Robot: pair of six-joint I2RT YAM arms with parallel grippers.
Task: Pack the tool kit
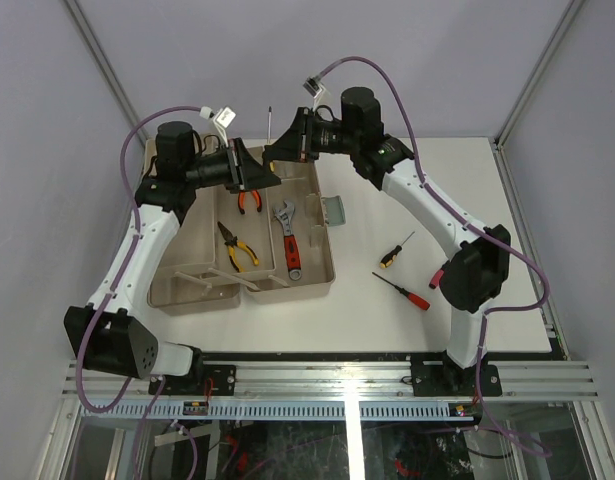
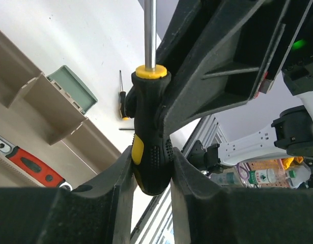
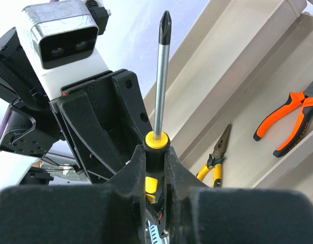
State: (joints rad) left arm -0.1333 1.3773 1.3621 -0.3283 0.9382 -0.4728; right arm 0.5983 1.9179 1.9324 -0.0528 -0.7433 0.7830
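Observation:
The open tan toolbox [image 1: 325, 282] lies left of centre; orange pliers [image 1: 250, 200], yellow pliers [image 1: 237, 248] and a red-handled wrench [image 1: 289, 240] lie in it. Above its far edge my left gripper [image 1: 255, 172] and right gripper [image 1: 279, 152] meet on one black-and-yellow screwdriver [image 1: 271, 122], shaft pointing up. In the left wrist view the left gripper [image 2: 151, 157] is shut on the butt of the handle [image 2: 148, 101]. In the right wrist view the right gripper [image 3: 155, 157] is shut on the handle just under the yellow collar, below the shaft [image 3: 160, 76].
A small black-and-yellow screwdriver [image 1: 395, 252] and a red-handled screwdriver [image 1: 405, 292] lie on the white table right of the box. The pale green latch [image 1: 334, 210] sticks out from the box's right side. The yellow pliers [image 3: 217, 157] and orange pliers [image 3: 291, 122] show below the right wrist.

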